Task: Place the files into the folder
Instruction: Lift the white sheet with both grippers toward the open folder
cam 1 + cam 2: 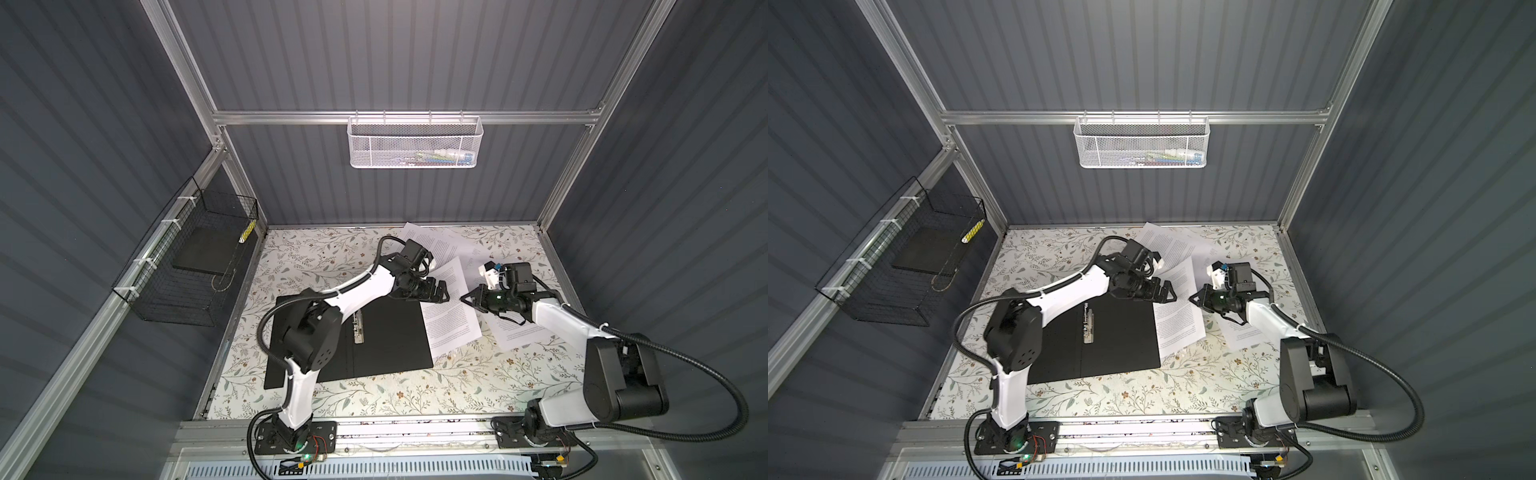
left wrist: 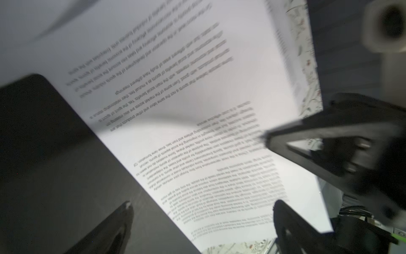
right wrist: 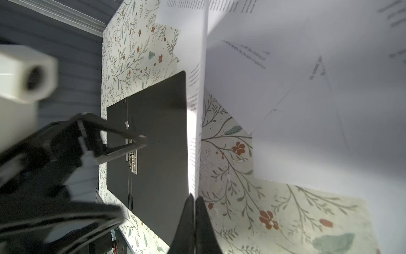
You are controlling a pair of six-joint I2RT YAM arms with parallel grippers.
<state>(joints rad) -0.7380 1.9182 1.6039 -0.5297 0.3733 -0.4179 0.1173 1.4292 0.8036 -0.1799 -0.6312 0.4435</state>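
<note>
- Grey ribbed walls and an aluminium frame enclose a floral-patterned table (image 1: 415,390). A white mesh basket (image 1: 415,143) hangs on the back rail, and a black wire basket (image 1: 183,270) hangs on the side wall.
- In both top views the folder (image 1: 390,336) (image 1: 1121,336) lies open on the table, black inside up, left of centre. The files (image 1: 451,320) (image 1: 1179,320) lie scattered just beside it, and one meets its right edge.
- In both top views the left gripper (image 1: 444,292) (image 1: 1170,291) hovers at the folder's far right corner, jaws wide and empty. The right gripper (image 1: 465,300) (image 1: 1192,298) faces it closely, jaws closed.
- Left wrist view (blurred): the left gripper's fingers (image 2: 127,209) stand wide apart, one over the folder (image 2: 55,165) and one over a printed sheet of the files (image 2: 197,99). The right gripper's tip (image 2: 267,137) reaches over that sheet.
- Right wrist view: the right gripper (image 3: 195,199) is clamped on the edge of one of the files, which rises edge-on along the folder's right edge (image 3: 158,132). A metal clip (image 3: 131,158) sits at the folder's spine.
</note>
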